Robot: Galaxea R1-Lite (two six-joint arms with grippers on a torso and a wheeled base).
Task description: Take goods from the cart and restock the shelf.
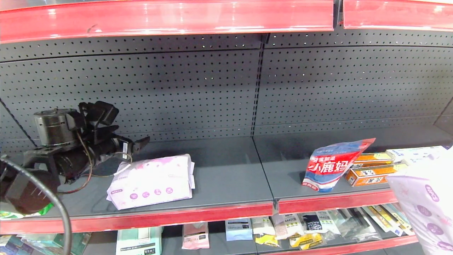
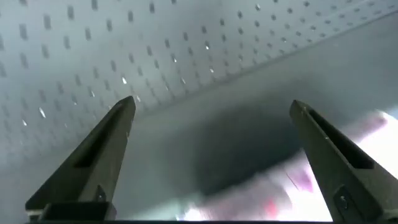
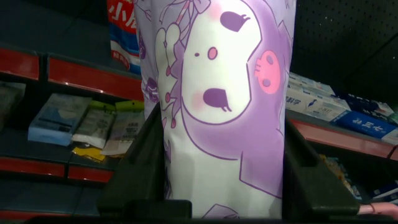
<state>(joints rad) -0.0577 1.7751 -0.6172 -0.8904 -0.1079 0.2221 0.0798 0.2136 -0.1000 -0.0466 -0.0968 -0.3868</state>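
Left tool (image 2: 212,106) gapes wide, empty, over the grey metal shelf (image 1: 226,170) beside a white-and-pink soft tissue pack (image 1: 152,180). Right tool (image 3: 224,152) clamps a purple-and-white cartoon-printed soft pack (image 3: 224,87) before the shelf's right end.

Light: bright, from overhead, with white glare bands on the red price strip (image 1: 170,16). Shadows: soft, left of the red-and-white pouch (image 1: 331,164). Head view: straight shelf lines bow toward the edges. Left wrist view: smeared and unfocused throughout, pale highlights washed out. Right wrist view: dim background; purple-printed pack (image 3: 224,93) well lit, slightly soft up close.
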